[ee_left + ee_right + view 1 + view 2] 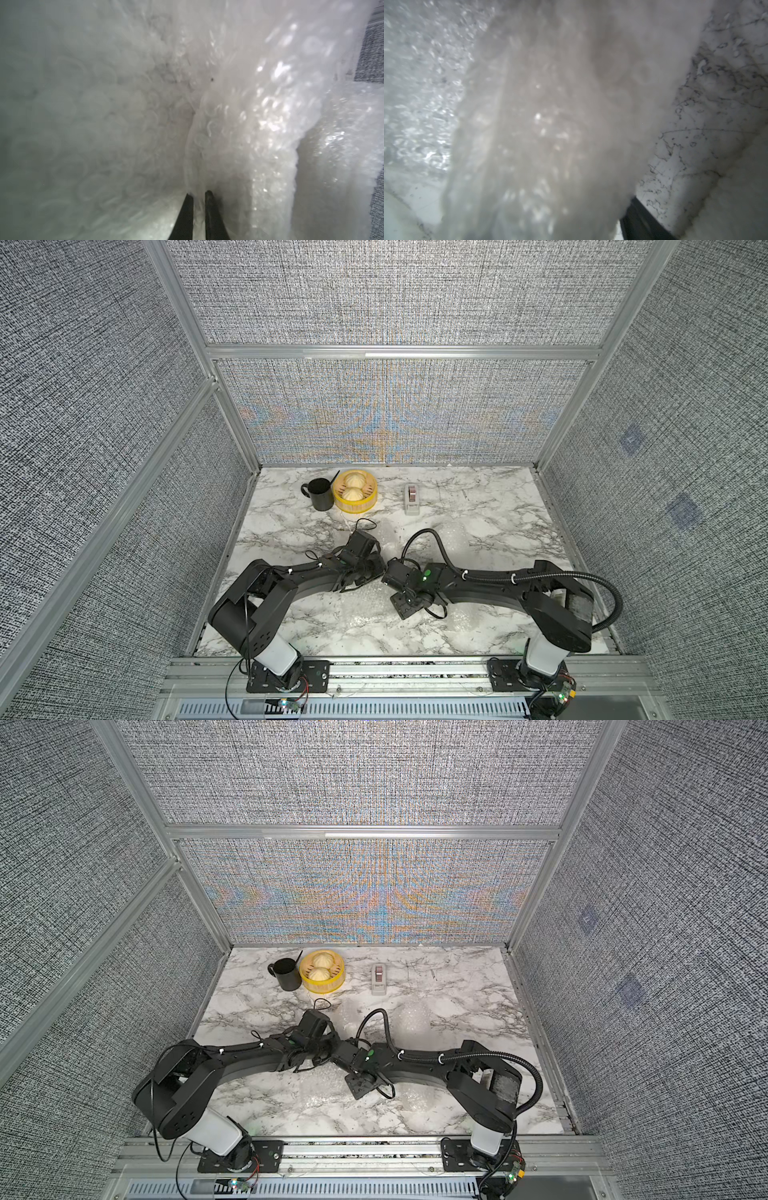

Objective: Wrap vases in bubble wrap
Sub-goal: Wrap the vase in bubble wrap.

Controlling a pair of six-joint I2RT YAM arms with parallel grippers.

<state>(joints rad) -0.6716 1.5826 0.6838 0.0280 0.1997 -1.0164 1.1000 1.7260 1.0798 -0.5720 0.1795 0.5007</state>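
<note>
- The left gripper (199, 194) was clamped on a thin fold of the bubble wrap (259, 108). Its two dark fingers (188, 216) were nearly touching, with the plastic pinched between them.
- In the left wrist view the wrap filled almost the whole frame. A shiny, crinkled ridge rose from the fingers, and a second bundled mass stood just beside it.
- The right gripper (392, 572) met the left one over the middle of the marble table (478, 497). Its jaws were apart. The right wrist view showed only one dark finger (640, 220) at the edge of a blurred, hanging swath of wrap.
- In both top views the left arm (291, 585) and the right arm (490, 585) reached inward from the front rail. Their wrists were almost touching and hid what lay between them.
- More of the clear wrap lay flat on the table under and in front of the wrists.
- A rounded mound of wrap (411, 1019) sat behind the right arm. Whether it covered anything could not be told.
- The vases could not be made out in any view.
- Near the back wall a black mug (319, 494) stood just beside a yellow steamer basket (357, 507) holding two buns (354, 480).
- A grey tape dispenser (411, 499) lay apart from them, toward the right arm's side.
</note>
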